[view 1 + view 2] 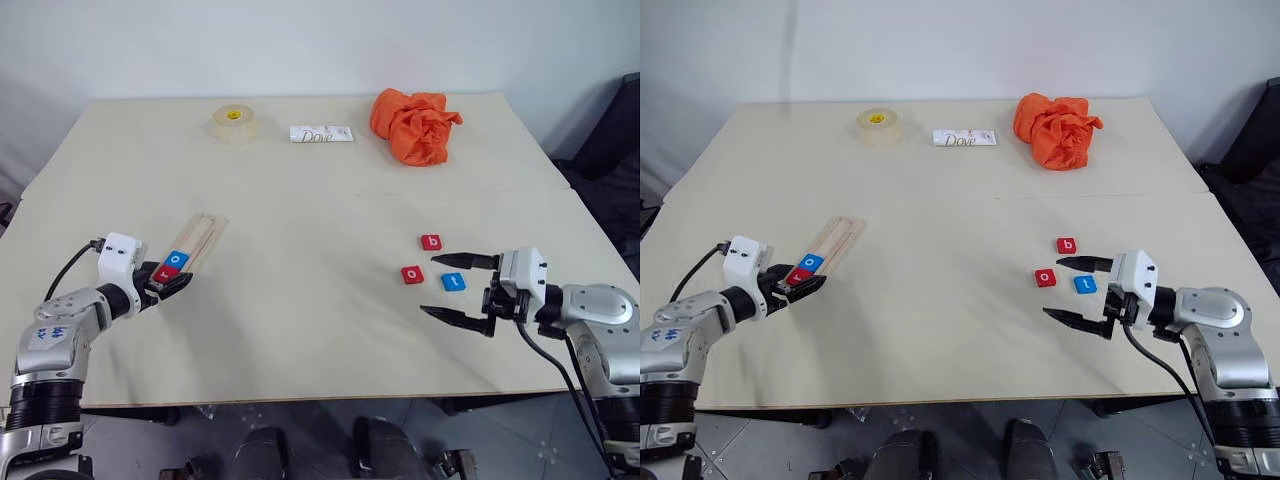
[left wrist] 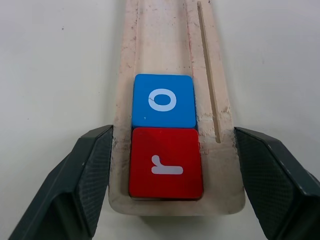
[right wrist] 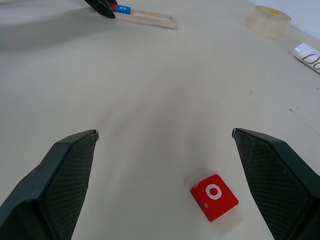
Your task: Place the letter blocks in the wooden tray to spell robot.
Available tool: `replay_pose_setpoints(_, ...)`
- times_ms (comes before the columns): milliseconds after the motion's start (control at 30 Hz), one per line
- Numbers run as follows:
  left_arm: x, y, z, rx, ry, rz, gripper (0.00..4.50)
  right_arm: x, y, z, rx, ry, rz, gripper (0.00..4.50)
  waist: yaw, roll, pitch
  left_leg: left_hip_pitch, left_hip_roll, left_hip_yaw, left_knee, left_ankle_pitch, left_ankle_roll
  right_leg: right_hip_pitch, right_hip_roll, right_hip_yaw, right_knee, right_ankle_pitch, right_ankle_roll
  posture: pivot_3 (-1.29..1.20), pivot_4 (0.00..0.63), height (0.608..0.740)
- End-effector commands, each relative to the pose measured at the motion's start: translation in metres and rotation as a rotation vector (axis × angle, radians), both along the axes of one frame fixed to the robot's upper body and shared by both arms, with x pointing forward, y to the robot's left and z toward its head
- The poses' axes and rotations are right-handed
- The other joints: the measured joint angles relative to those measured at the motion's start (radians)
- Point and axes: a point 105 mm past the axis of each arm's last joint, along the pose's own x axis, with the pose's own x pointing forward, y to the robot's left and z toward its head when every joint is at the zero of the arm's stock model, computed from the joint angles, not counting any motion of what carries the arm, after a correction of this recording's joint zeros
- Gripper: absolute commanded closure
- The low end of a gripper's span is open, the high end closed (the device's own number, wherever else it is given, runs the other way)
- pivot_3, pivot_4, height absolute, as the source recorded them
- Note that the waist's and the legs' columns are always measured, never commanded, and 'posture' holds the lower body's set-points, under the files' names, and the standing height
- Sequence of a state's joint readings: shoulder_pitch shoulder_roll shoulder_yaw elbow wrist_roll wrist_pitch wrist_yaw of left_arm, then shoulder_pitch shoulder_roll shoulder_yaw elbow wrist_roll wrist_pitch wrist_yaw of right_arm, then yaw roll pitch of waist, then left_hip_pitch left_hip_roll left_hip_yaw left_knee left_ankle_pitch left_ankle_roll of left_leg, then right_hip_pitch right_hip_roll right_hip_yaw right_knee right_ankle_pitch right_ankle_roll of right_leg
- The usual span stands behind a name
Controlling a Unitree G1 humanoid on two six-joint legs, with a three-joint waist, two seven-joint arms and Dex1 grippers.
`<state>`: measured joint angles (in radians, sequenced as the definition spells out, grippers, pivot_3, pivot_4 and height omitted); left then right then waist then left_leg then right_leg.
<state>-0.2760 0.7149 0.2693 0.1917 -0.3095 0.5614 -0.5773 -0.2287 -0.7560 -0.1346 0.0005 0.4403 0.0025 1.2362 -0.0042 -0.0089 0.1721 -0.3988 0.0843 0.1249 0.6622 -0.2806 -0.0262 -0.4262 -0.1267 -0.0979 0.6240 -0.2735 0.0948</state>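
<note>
Your left claw [image 2: 170, 175] straddles the narrow pale wooden tray [image 1: 203, 238], lower left, spread; red r block [image 2: 166, 163], blue o block [image 2: 163, 101] seated. Right claw [image 1: 464, 290] spread near red o block [image 1: 412, 275]: grabbing it before red b block [image 1: 431, 242] misspells.

head pair overlooks table [image 1: 320, 330]; wrist cams low, close.

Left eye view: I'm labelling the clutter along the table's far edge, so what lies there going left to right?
Tape roll → white Dove packet → crumpled orange cloth.
</note>
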Motion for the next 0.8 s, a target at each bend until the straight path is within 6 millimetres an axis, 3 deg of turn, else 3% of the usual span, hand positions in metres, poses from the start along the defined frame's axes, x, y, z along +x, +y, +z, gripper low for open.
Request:
replay_pose_setpoints(33,-0.007,-0.008,-0.012,-0.004,-0.013,-0.069,1.10,0.001,-0.004,0.011,-0.008,-0.046,-0.006,0.00,0.001,0.000,0.000,0.000,0.000,0.000,0.000,0.000,0.000,0.000,0.000,0.000,0.000,0.000,0.000,0.00,0.150,0.740)
replay_pose_setpoints(167,-0.010,-0.052,0.019,0.008,-0.165,-0.350,1.10,0.002,-0.012,0.010,-0.036,-0.033,-0.015,0.00,0.005,-0.001,0.001,-0.001,0.000,0.000,0.000,0.000,0.000,0.000,0.000,0.000,0.000,0.000,0.000,0.00,0.150,0.740)
replay_pose_setpoints(300,-0.012,-0.088,0.030,0.036,-0.166,-0.550,1.10,0.001,-0.015,0.008,-0.053,-0.022,0.011,0.00,0.011,-0.003,0.002,-0.004,0.000,-0.001,0.002,0.000,0.000,-0.001,0.000,-0.001,-0.001,0.000,0.000,0.00,0.150,0.740)
replay_pose_setpoints(367,-0.012,-0.095,0.032,0.056,-0.162,-0.601,1.10,0.000,-0.016,0.006,-0.062,-0.014,0.020,0.00,0.007,-0.003,0.002,-0.004,0.000,-0.001,0.002,0.000,0.000,-0.001,0.000,-0.001,-0.001,0.000,0.001,0.00,0.150,0.740)
replay_pose_setpoints(467,-0.014,-0.127,0.034,0.134,-0.155,-0.823,1.10,0.000,-0.021,0.003,-0.081,-0.012,0.019,0.00,0.006,-0.003,0.002,-0.004,0.000,-0.001,0.002,0.000,0.000,-0.001,0.000,-0.001,-0.001,0.000,0.001,0.00,0.150,0.740)
replay_pose_setpoints(800,-0.012,-0.172,0.026,0.245,-0.118,-1.096,1.10,-0.008,-0.021,0.000,-0.061,-0.020,-0.034,0.00,0.005,-0.004,0.003,-0.004,0.000,0.000,0.002,0.001,-0.001,-0.001,0.001,0.000,-0.001,0.001,0.001,0.00,0.150,0.740)
